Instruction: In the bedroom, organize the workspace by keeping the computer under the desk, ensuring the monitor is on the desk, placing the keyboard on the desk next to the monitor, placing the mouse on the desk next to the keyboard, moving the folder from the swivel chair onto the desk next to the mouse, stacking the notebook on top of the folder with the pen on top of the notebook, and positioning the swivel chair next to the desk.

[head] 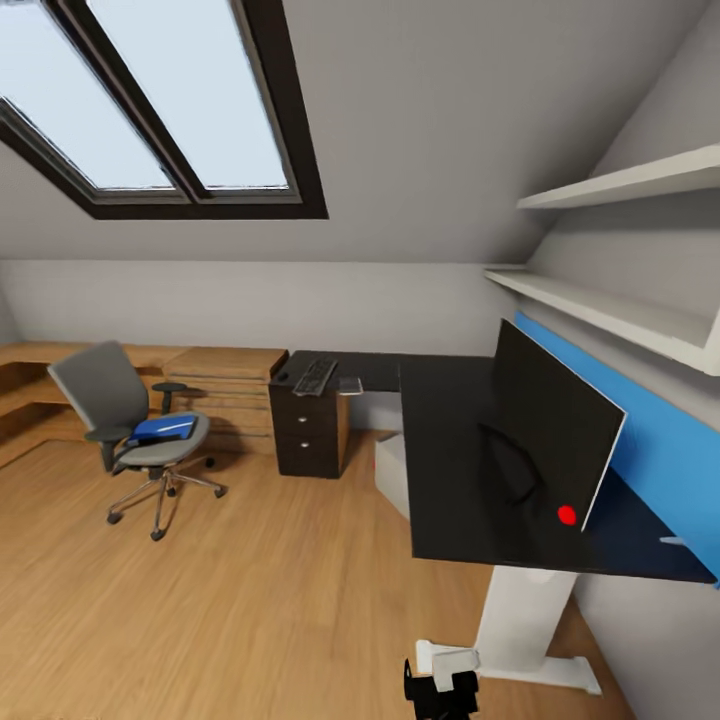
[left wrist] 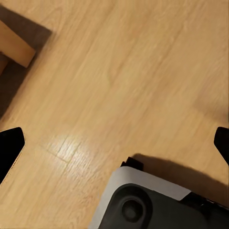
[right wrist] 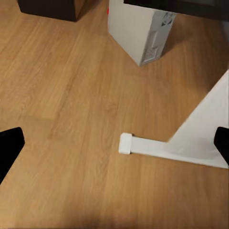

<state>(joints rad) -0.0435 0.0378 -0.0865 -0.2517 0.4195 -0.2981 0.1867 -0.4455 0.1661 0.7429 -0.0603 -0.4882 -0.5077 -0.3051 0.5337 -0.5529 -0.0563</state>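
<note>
Where wood floor (head: 250,600) meets desk (head: 450,470), both end effectors spread

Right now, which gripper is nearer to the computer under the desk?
Right. The right gripper hangs over the floor facing the computer, beside the desk's white foot. The left gripper hangs over bare floor by the robot's base.

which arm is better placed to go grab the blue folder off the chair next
Left, probably. The folder lies on the chair seat, far off at the robot's left across the floor. Both grippers hang open over bare floor, so the robot must drive over first either way.
</note>
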